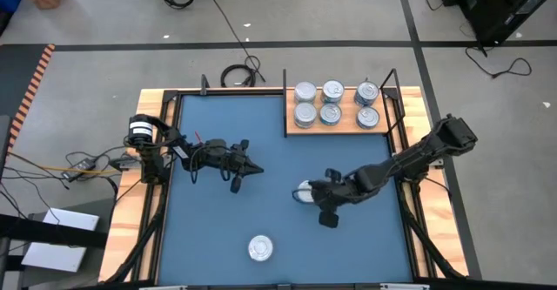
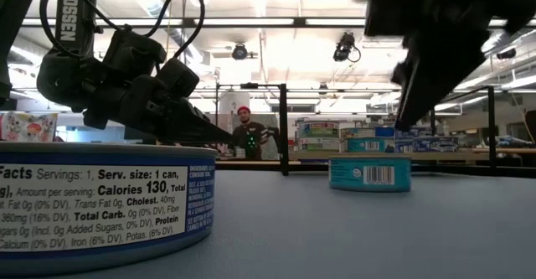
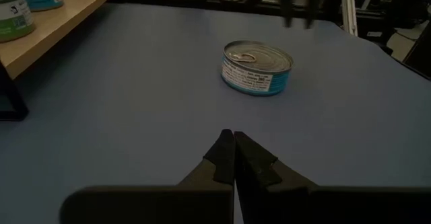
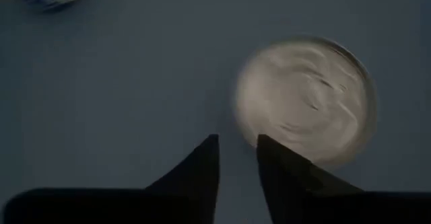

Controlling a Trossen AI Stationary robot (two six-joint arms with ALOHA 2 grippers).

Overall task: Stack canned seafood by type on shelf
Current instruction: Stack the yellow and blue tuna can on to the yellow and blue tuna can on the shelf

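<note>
Here the right gripper (image 1: 306, 194) hangs over the blue mat (image 1: 218, 229) right of centre in the high view, directly above a loose tin (image 1: 301, 192) that lies flat on the mat. In the right wrist view its two dark fingers (image 4: 202, 167) stand slightly apart, with a narrow gap between them, and the tin's shiny lid (image 4: 306, 99) shows just past the tips; nothing is clamped between the jaws. The low view puts that same tin (image 2: 369, 173), with its bluish side label, on the mat under the raised right arm.

The left gripper (image 1: 258, 170) waits left of centre in the high view, above the mat, its jaws pressed together on nothing, as the left wrist view shows (image 3: 234, 138).

A second loose tin (image 1: 259, 248) sits at the lower middle of the high view, well apart from both grippers. The shelf (image 1: 344, 130), a light wooden board at the upper right of the desk (image 1: 130, 229), carries tins (image 1: 333, 103) in two rows of three spots, some of them stacked.

A person (image 2: 245, 135) stands in the room beyond the desk in the low view.
</note>
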